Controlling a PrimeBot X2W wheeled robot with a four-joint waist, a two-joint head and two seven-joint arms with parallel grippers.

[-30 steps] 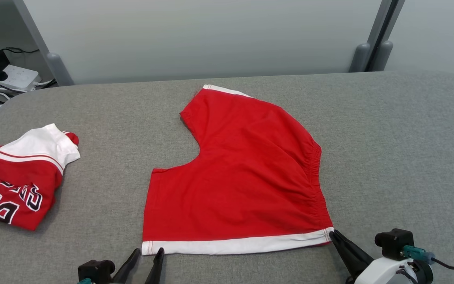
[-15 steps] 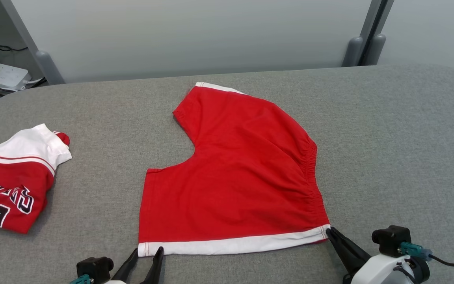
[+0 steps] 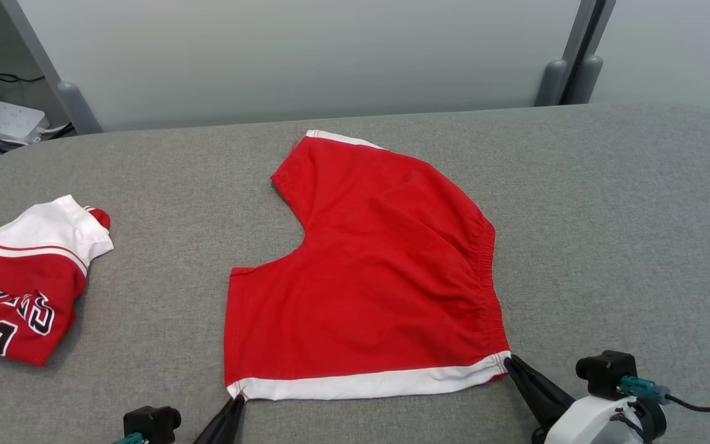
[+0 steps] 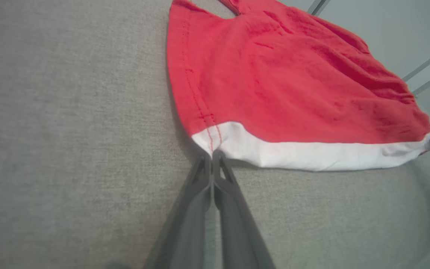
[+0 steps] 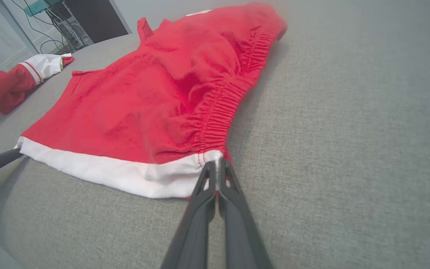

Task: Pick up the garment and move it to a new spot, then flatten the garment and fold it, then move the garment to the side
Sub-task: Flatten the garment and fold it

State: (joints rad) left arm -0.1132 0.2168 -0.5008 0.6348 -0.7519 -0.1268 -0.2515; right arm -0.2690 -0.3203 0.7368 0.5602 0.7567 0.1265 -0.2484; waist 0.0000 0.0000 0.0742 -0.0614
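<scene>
L gripper [image 3: 238,401] & R gripper [image 3: 508,360] each clenched on a near white-hem corner of red cloth shorts [image 3: 367,277], flat on grey fabric desk [image 3: 607,246], evidently to hold hem taut for fold.

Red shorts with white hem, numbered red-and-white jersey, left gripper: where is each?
Red shorts [image 3: 367,277]: head view, central red cloth.
Jersey [image 3: 34,271]: head view, red body.
Left gripper [image 4: 212,157]: left wrist view, closed fingertips.

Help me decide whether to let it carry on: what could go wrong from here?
1. The left gripper and right gripper each pinch just a corner tip of the white hem on the red shorts; a corner may slip out on lifting.
2. Swinging the shorts leftward could drop them on the red jersey lying there.
</scene>
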